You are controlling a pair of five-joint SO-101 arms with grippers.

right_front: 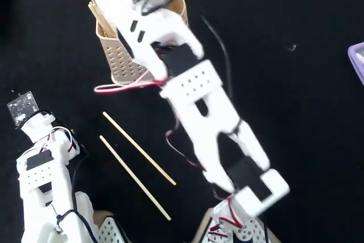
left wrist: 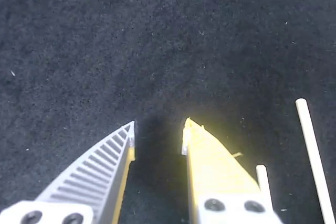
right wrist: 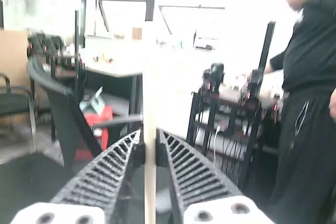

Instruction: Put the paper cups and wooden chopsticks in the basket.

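Pinched one wooden chopstick (right wrist: 149,77) in the right gripper (right wrist: 149,139) by the basket (right_front: 122,64), held the left gripper (left wrist: 157,127) partly open, with two chopsticks (right_front: 139,149) not yet picked up.

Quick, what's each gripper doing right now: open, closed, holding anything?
Left gripper: open, holding nothing.
Right gripper: closed on a wooden chopstick.

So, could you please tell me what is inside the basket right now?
Several wooden chopsticks stand bunched against the left wall of the basket. The right arm covers the rest of the opening, so what else is inside cannot be seen.
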